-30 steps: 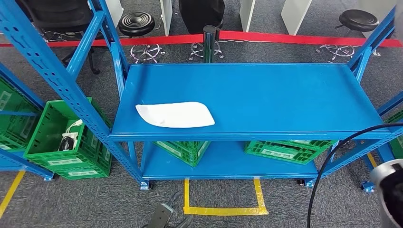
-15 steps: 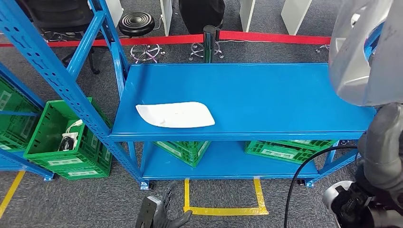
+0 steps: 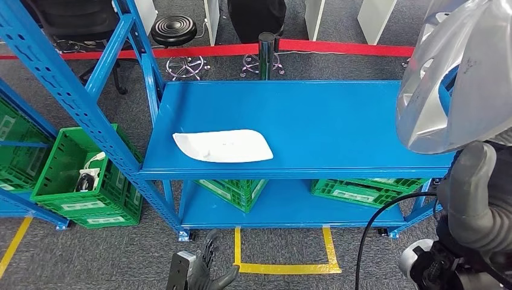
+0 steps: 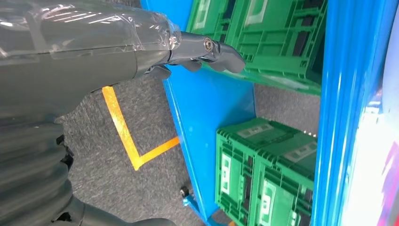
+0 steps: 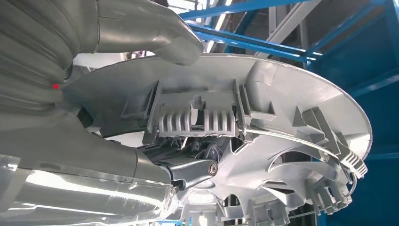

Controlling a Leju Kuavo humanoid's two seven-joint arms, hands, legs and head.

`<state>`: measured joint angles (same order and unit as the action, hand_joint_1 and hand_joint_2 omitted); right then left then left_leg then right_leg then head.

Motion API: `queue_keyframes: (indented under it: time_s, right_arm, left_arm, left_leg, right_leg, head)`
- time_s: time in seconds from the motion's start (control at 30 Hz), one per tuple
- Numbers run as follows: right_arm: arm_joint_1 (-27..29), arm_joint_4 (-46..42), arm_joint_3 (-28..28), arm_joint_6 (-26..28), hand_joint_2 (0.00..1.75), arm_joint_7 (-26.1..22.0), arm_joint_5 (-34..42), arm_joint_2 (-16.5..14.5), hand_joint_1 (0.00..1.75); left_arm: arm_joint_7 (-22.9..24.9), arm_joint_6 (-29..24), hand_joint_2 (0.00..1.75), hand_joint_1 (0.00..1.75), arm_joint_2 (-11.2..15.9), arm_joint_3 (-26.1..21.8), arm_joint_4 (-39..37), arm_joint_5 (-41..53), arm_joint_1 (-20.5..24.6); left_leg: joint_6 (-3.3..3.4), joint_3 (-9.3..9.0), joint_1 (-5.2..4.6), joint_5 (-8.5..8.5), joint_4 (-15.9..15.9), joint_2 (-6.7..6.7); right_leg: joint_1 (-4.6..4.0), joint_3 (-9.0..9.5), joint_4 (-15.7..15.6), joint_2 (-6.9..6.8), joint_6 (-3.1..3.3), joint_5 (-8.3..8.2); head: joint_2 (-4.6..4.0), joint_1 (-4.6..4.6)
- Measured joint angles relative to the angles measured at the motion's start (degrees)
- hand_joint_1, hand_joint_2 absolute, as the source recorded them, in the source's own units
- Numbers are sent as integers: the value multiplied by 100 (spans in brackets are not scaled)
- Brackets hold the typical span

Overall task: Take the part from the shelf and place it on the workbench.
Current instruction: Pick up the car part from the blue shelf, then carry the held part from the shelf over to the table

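Part (image 3: 450,84), big silver wheel cover, up high at our right side, over right end of blue shelf top (image 3: 338,115)

Our right hand (image 5: 99,141) holds part tight, thumb on rim, fingers inside ribs

Our left hand (image 3: 196,273) hangs low near yellow floor tape (image 3: 284,267), holds nothing, fingers apart

We think: carry step now. Keep grip firm, keep part level, turn slow, keep rim away from blue posts. Watch black cable (image 3: 386,217) near right arm. White tray (image 3: 222,146) lies on shelf, leave it
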<state>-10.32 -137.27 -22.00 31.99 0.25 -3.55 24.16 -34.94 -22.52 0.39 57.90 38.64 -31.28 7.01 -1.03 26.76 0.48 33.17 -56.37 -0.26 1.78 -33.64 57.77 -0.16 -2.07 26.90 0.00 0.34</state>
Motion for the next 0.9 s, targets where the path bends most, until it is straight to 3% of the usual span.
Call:
queue_keyframes:
  time_s: [0.27, 0.43, 0.57, 0.67, 0.73, 0.8, 0.83, 0.87, 0.9]
  right_arm:
    - [319, 25, -110, 229, 175, -896, 580, -239, 175]
    - [358, 29, -101, 188, 175, -970, 620, -316, 175]
    - [421, 28, -105, 163, 175, -869, 601, -365, 175]
    - [421, 28, -90, 188, 175, -857, 625, -389, 175]
    - [420, 29, -49, 232, 175, -857, 697, -392, 175]
    - [416, 30, -16, 253, 175, -857, 765, -391, 175]
    - [412, 31, -8, 255, 175, -856, 779, -392, 175]
    - [407, 32, -3, 263, 175, -854, 789, -393, 175]
    - [403, 33, 0, 286, 175, -858, 813, -393, 175]
  left_arm:
    - [-300, -327, 175, 0, -48, -4, -104, 193, 93]
    - [-280, -347, 175, 0, -104, -5, -205, 310, 186]
    - [-245, -363, 175, 0, -119, -4, -263, 342, 206]
    - [-264, -390, 175, 0, -140, -4, -304, 356, 224]
    - [-252, -504, 175, 0, -152, -4, -333, 431, 242]
    - [-219, -664, 175, 0, -153, -3, -372, 526, 243]
    - [-208, -728, 175, 0, -152, -2, -399, 549, 235]
    - [-206, -775, 175, 0, -150, -1, -433, 537, 227]
    - [-221, -808, 175, 0, -148, -2, -477, 476, 216]
  left_leg:
    - [0, 4, 0, 0, 0, -5]
    - [11, 8, -5, 6, -24, -5]
    - [60, 29, -28, 4, -57, -7]
    - [154, 13, -12, -131, 50, 5]
    - [210, 11, 18, -209, 129, 15]
    - [232, 32, 8, -224, 129, 15]
    - [232, 36, 2, -225, 120, 14]
    - [228, 38, 0, -222, 107, 13]
    - [217, 37, 2, -214, 90, 10]
  right_leg:
    - [1, 0, 0, -8, 0, 0]
    - [10, 2, -13, -7, -12, -8]
    - [35, 3, -35, -8, -61, -45]
    - [44, -10, -32, -1, -131, -12]
    - [39, -175, 384, 6, -139, 303]
    - [36, -441, 1112, 10, -152, 656]
    - [37, -523, 1364, 10, -162, 719]
    - [38, -524, 1428, 9, -168, 670]
    - [41, -433, 1280, 7, -169, 516]
  head:
    - [0, 1]
    - [0, -2]
    - [0, -16]
    - [0, -15]
    - [0, 39]
    - [0, 97]
    - [0, 110]
    - [0, 113]
    - [0, 120]
